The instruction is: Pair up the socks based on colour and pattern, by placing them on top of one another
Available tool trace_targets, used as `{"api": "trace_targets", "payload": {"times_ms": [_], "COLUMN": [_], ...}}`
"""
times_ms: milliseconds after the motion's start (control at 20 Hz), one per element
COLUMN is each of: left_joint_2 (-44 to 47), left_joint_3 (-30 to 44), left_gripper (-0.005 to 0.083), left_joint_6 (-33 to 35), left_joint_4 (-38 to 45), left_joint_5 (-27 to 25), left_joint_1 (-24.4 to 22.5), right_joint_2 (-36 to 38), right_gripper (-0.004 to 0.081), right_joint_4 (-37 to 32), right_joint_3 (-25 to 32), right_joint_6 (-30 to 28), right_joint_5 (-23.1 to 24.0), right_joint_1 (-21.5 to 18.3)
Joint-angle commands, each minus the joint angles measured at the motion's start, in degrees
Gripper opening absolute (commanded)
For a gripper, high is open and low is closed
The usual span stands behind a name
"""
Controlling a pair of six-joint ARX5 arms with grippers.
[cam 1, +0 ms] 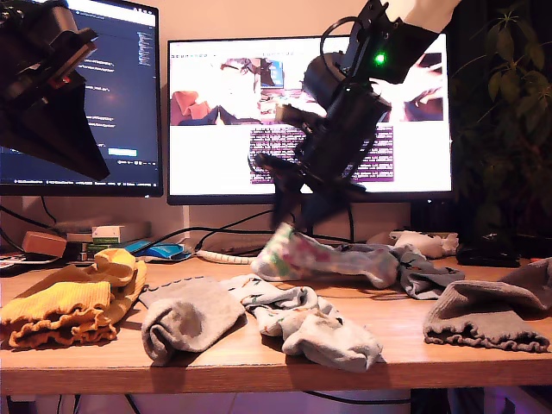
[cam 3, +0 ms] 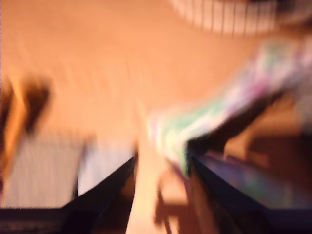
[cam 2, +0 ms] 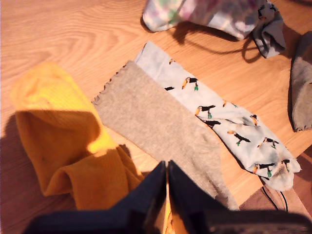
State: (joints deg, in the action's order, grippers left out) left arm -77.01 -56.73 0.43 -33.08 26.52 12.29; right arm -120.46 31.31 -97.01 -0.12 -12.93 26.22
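Our second claw (cam 3: pixel 161 170) hung open beside the tie-dye sock (cam 1: pixel 323 257); first claw (cam 2: pixel 167 195) closed, empty. We judged: center over the cuff before closing.

Printed sock (cam 2: pixel 229 122) lies just beside frilly sock (cam 2: pixel 156 126).

The exterior view sits low at the bench's (cam 1: pixel 259 362) front edge, facing the monitors (cam 1: pixel 310 116). The first wrist view looks steeply down from well above; the second, blurred, rides close over the wood. All three share the tie-dye sock (cam 1: pixel 319 257) (cam 2: pixel 204 14) (cam 3: pixel 214 117).
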Motion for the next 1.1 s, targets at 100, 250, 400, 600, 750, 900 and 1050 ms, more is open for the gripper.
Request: {"api": "trace_targets", "payload": {"times_ms": [100, 250, 400, 600, 750, 900, 1050], "left_joint_2": [-0.22, -0.22, -0.22, -0.22, -0.22, -0.22, -0.22], "left_joint_3": [-0.11, -0.11, -0.11, -0.11, -0.09, -0.09, -0.07], "left_gripper": [-0.0019, -0.0019, -0.0019, -0.0019, -0.0019, -0.0019, -0.0019], "left_joint_6": [0.07, 0.24, 1.07, 1.64, 1.88, 2.69, 3.08], "left_joint_4": [0.63, 2.62, 3.13, 3.54, 3.26, 2.95, 3.1], "left_joint_5": [0.0, 0.0, -0.02, -0.02, -0.02, -0.2, -0.22], "left_joint_1": [0.39, 1.2, 1.27, 1.27, 1.27, 1.2, 1.2], "right_joint_2": [2.01, 4.87, 7.78, 8.68, 9.29, 12.24, 18.51], "right_gripper": [0.0301, 0.0262, 0.0229, 0.0076, 0.0016, 0.0015, 0.0001], "right_joint_4": [6.78, 7.3, 10.25, 12.02, 10.05, 6.1, 0.46], "right_joint_3": [-3.23, -3.23, -3.19, -3.04, -0.31, 5.31, 14.05], "right_joint_6": [-0.37, -0.39, -0.44, -1.64, -1.57, -1.42, -1.2], "right_joint_5": [1.16, 1.51, 2.1, 6.95, 9.27, 11.65, 13.03], "right_joint_1": [-1.9, -3.04, -3.52, -3.54, -3.52, -3.54, -3.54]}}
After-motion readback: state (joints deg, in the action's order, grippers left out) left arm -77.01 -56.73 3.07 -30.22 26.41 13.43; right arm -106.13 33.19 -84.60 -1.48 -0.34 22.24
